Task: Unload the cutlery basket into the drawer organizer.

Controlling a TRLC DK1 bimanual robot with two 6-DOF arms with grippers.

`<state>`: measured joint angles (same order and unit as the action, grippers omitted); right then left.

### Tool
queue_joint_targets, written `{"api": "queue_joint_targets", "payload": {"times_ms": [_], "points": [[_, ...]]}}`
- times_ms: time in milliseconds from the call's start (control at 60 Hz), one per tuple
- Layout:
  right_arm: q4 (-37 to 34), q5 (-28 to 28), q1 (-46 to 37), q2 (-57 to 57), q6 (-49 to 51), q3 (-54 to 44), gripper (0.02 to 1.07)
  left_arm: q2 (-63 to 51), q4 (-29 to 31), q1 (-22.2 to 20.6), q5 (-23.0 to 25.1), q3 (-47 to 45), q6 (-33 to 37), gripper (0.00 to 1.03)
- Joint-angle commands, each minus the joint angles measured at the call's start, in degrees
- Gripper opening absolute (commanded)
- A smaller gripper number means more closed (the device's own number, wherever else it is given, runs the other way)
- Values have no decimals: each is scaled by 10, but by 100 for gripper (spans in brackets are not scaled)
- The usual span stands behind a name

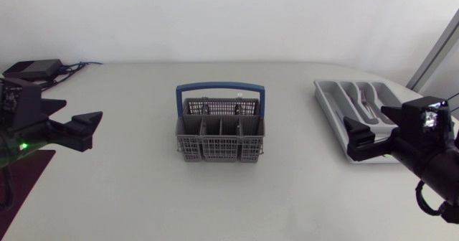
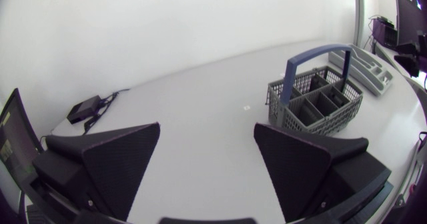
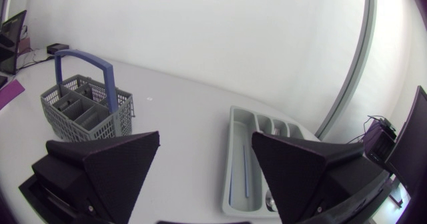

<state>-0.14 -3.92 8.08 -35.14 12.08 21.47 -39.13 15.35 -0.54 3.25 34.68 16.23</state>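
Note:
The grey cutlery basket with a blue handle stands upright mid-table; I see no cutlery in its compartments. The grey drawer organizer lies at the back right with cutlery in its slots. My left gripper hovers open at the left edge, well away from the basket, nothing between its fingers. My right gripper hangs open over the organizer's near end. In the right wrist view the organizer lies just ahead of the open gripper, with a thin blue-handled piece inside, and the basket stands farther off.
A small black box with cables sits at the table's back left corner. White tabletop stretches between the basket and each gripper. The organizer lies beyond the basket in the left wrist view.

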Motion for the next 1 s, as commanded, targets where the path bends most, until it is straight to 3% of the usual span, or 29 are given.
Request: {"api": "queue_joint_targets", "payload": {"times_ms": [0,250,983], "points": [[4,-11,-4,30,13,-27,102,41,-27,4,-3,-33,-30,98],[1,-11,-15,98,5,-64,102,104,-70,-12,-3,-90,-34,98],[1,31,-70,310,-100,-190,102,315,-131,1,-24,-278,-128,98]]}}
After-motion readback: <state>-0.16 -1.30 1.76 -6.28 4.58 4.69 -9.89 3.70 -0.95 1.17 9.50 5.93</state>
